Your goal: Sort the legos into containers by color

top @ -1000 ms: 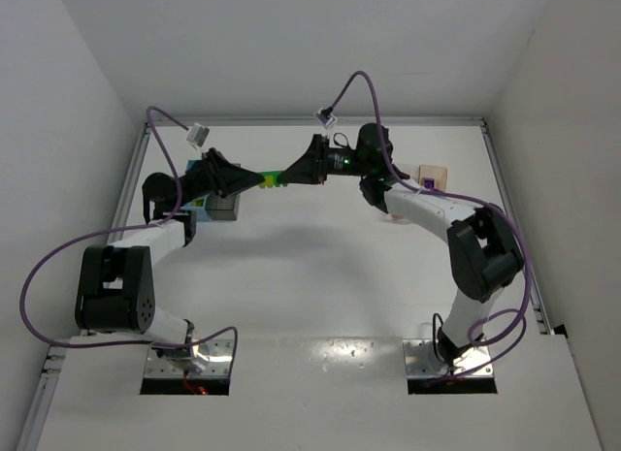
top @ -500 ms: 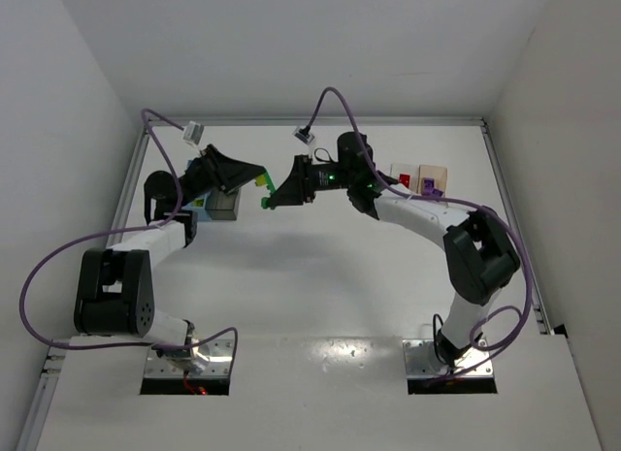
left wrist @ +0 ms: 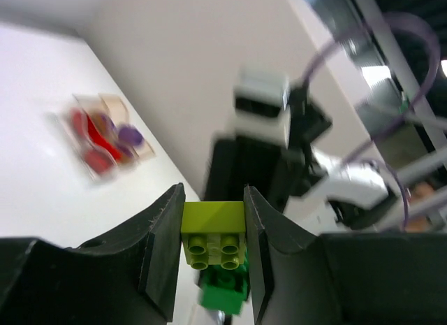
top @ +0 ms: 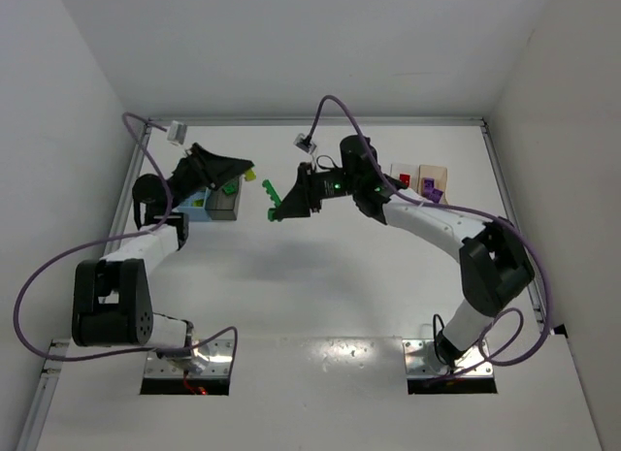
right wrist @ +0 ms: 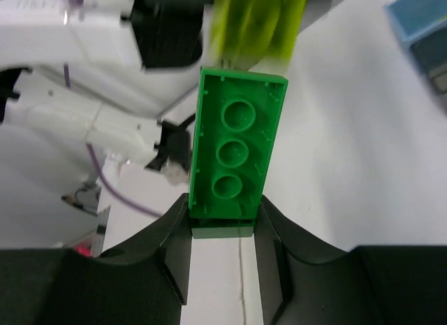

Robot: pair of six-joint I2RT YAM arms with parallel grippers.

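Apart now, left gripper (left wrist: 211,199) pinches lime lego (left wrist: 213,234), right gripper (right wrist: 222,212) green lego (right wrist: 237,143), white table (top: 340,286)

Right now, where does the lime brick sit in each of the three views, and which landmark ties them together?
Top external: the lime brick is upper left of centre, at the tip of the left gripper.
Left wrist: lime brick clamped at bottom centre, studs toward the camera.
Right wrist: lime brick blurred at the top edge, beyond the green brick.
Shared landmark: the left gripper, dark beside it in all three.

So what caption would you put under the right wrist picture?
Right hand grips a long green brick by one end, its hollow underside facing the camera.
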